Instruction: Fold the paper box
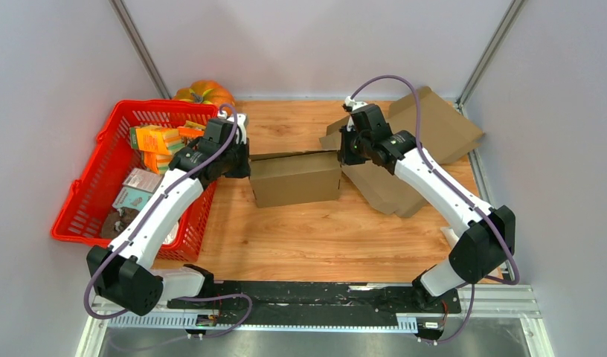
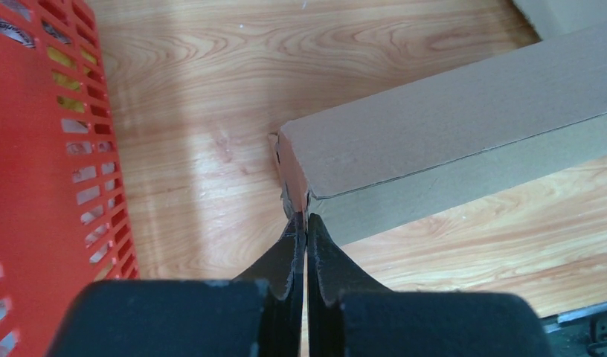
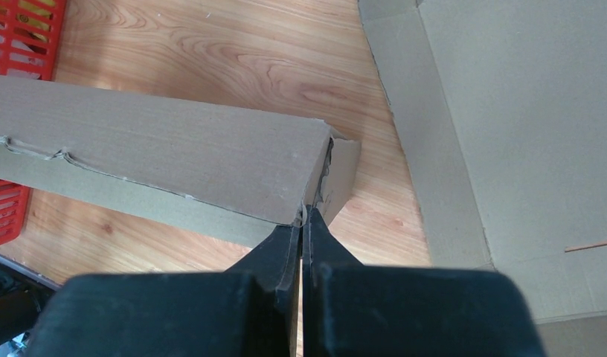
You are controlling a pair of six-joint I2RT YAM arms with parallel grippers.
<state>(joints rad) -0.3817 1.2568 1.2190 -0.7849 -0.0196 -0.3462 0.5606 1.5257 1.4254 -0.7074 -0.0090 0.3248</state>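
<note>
Centrally, the box (image 1: 295, 178) is sitting on the table (image 1: 300, 242), between the grippers. The left gripper (image 2: 301, 223), fingers pressed together, is touching its left end corner. The right gripper (image 3: 303, 216), likewise closed, is touching its right end. A basket (image 1: 85, 216) is sitting to the left and flat cardboard (image 1: 442, 126) is lying to the right.

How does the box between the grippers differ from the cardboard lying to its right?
The box is folded up, with upright walls; the cardboard lies flat in unfolded sheets. The box sits mid-table with the left gripper and right gripper closed at its two end corners; no gripper is on the cardboard, which sits at the far right. Both are plain brown board on the wooden table.
</note>
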